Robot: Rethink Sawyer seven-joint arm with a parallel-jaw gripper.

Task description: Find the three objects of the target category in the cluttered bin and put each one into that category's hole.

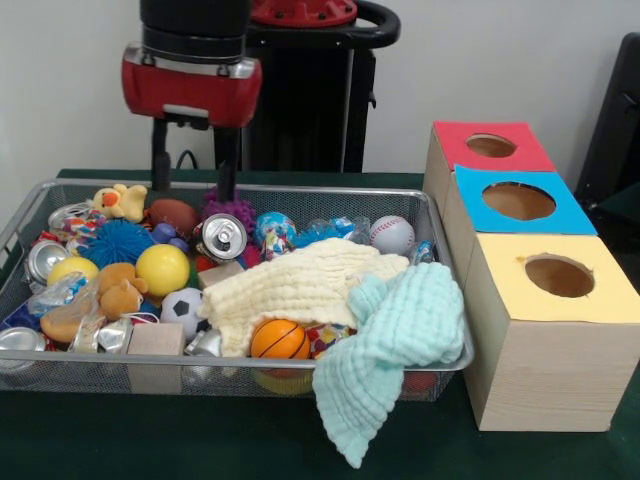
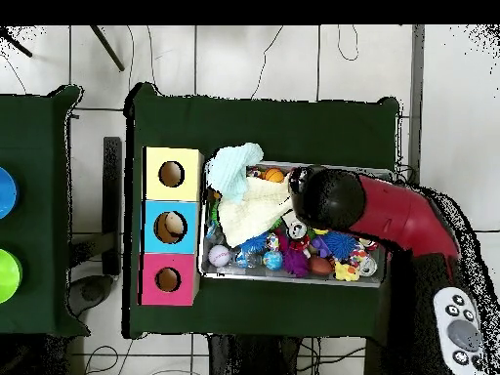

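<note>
The silver wire-mesh bin (image 1: 300, 189) is full of toys, cans and cloths; it also shows in the overhead view (image 2: 293, 280). A yellow duck (image 1: 120, 200) lies at its far left corner, and shows in the overhead view (image 2: 346, 271). A tan-orange teddy bear (image 1: 118, 290) lies at the left, by a yellow ball. I cannot make out the orange striped toy. My gripper (image 1: 193, 192) hangs open and empty over the bin's near middle part, its fingers nearer the front rim than a brown football (image 1: 172, 214), just right of the duck. The red-topped box's hole (image 1: 490, 146) is at the far right (image 2: 167, 279).
A cream cloth (image 1: 300, 285) and a mint cloth (image 1: 390, 340) cover the bin's middle and right; the mint one hangs over the front rim. An orange basketball (image 1: 279, 339), cans (image 1: 222, 237) and balls lie around. Blue-topped (image 1: 518, 201) and yellow-topped (image 1: 559, 276) holes are nearer.
</note>
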